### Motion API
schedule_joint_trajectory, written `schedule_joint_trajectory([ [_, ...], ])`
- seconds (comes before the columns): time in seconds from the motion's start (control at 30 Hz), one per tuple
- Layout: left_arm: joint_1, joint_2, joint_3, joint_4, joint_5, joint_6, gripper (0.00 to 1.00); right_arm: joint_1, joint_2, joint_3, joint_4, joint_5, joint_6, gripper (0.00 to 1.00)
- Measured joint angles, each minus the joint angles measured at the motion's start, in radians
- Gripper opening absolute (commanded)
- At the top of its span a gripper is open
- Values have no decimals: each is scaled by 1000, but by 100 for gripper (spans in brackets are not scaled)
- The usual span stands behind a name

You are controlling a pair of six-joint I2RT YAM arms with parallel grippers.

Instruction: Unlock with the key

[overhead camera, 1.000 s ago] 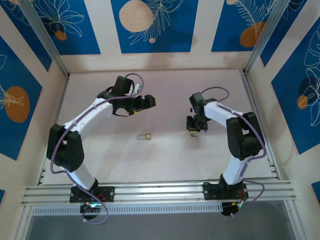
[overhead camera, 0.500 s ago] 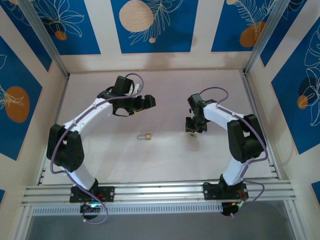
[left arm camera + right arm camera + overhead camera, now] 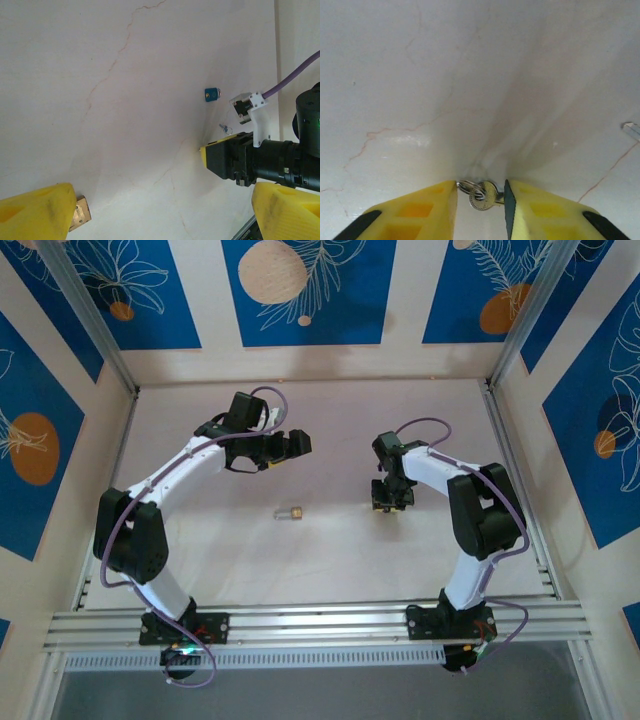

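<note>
Looking down on a pale, faintly veined tabletop (image 3: 330, 560) boxed in by cream walls with blue floral panels (image 3: 300, 290). Finding the right gripper (image 3: 388, 500) pointing straight down at the table right of centre, its tips at or just above the surface. Seeing, through the right wrist camera, a tiny silvery metal key (image 3: 485, 195) on a thin wire ring lying flat in the narrow gap between two yellow fingers (image 3: 422, 212), the ring end at one finger's inner face and the blade at the other's. Being unable to tell whether those jaws are pinching the key or merely flanking it. Spotting the left gripper (image 3: 292, 448) hanging above the table left of centre and farther from the arm bases, jaws spread wide and holding nothing. Seeing a small brass-bodied padlock (image 3: 292, 512) lying on the table nearer the bases, between the two grippers and well apart from the key. Catching, in the left wrist view, a corner of that padlock peeking from behind one yellow fingertip. Noticing in the same view a small blue object (image 3: 212, 94) with a brassy spot resting on the table near the right gripper, and a tiny clear scrap (image 3: 226, 129) just beside that gripper.
</note>
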Motion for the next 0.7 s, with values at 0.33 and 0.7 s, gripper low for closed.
schedule_joint_trajectory([
  [0.33,0,6,0,0,0,0,90,-13,10,1,0,24,-2,19],
  [0.7,0,6,0,0,0,0,90,-16,-13,1,3,43,2,7],
])
